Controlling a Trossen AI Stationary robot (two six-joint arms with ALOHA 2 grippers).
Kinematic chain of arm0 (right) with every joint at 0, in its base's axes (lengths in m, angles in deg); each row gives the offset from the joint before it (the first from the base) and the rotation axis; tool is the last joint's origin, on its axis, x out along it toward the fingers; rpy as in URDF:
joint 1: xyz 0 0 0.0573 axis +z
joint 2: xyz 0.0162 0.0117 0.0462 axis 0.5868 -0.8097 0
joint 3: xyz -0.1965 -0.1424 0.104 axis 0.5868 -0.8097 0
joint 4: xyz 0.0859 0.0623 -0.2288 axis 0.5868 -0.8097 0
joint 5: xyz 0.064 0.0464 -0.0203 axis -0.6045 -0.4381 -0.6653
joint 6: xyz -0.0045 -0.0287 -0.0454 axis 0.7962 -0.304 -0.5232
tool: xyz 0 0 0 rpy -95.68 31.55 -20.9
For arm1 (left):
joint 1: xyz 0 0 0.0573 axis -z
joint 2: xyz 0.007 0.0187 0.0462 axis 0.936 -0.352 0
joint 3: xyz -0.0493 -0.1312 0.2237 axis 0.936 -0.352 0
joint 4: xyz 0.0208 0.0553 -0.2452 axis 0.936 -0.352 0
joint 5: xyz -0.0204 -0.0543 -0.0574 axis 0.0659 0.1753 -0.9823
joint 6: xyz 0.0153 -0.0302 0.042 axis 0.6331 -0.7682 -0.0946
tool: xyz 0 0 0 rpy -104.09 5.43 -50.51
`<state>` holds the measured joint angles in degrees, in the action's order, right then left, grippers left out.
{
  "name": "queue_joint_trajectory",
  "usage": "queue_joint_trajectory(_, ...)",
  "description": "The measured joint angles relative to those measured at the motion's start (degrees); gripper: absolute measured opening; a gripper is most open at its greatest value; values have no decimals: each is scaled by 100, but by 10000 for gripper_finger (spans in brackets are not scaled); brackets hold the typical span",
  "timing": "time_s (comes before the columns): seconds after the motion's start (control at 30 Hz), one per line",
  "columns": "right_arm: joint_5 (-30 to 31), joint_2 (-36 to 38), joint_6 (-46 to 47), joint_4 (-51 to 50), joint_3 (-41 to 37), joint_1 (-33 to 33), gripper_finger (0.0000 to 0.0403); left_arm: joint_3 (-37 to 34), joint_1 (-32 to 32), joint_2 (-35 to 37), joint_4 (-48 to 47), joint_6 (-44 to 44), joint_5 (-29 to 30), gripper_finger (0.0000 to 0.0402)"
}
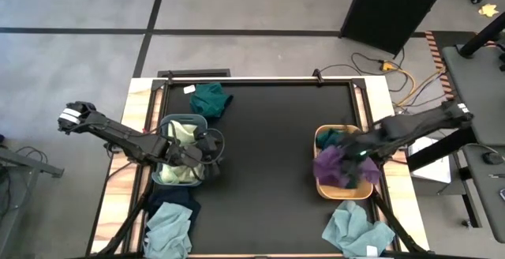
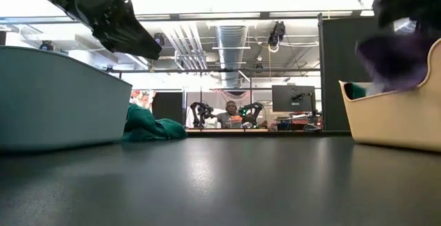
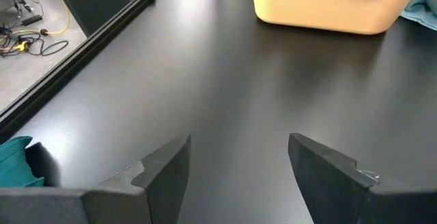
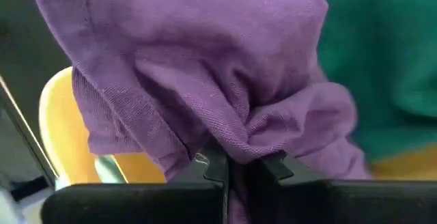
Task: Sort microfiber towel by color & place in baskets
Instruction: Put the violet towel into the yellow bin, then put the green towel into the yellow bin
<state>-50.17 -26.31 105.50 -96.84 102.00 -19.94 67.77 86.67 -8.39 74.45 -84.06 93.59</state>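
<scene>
Fingers of the right gripper (image 4: pixel 235 169) pinch a purple towel (image 4: pixel 198 67) above the tan basket (image 1: pixel 341 186), likely for dropping; left gripper (image 3: pixel 239 169) gapes empty.

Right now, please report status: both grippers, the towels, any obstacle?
Right gripper shut on purple towel, over orange basket. Left gripper open, empty, by grey-blue basket. Teal towel loose on table. No obstacle.

Towel (image 1: pixel 338 166) over right basket (image 1: pixel 323 186) (left basket (image 1: pixel 162 176) opposite).
</scene>
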Motion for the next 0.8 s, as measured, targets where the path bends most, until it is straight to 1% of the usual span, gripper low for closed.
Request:
queue_joint_trajectory(0.1,-453,-595,47,876,-444,0,23,0,0,0,0,2,2,231)
queue_joint_trajectory(0.2,-965,-1261,-268,1168,-638,0,33,0,0,0,0,36,-50,231)
queue_joint_trajectory(0.3,-1037,-1931,-518,1090,-663,2,54,-1,0,46,-13,178,-181,231)
queue_joint_trajectory(0.43,-1045,-2452,-734,1110,-605,2,98,165,2,134,-262,262,-197,231)
queue_joint_trajectory(0.57,-1052,-2584,-838,835,-369,2,151,501,0,170,-822,267,-197,231)
queue_joint_trajectory(0.7,-1028,-2420,-818,86,129,2,201,814,4,177,-1263,323,-197,231)
queue_joint_trajectory(0.8,-682,-2172,-791,-378,563,17,230,961,37,177,-1345,596,-200,231)
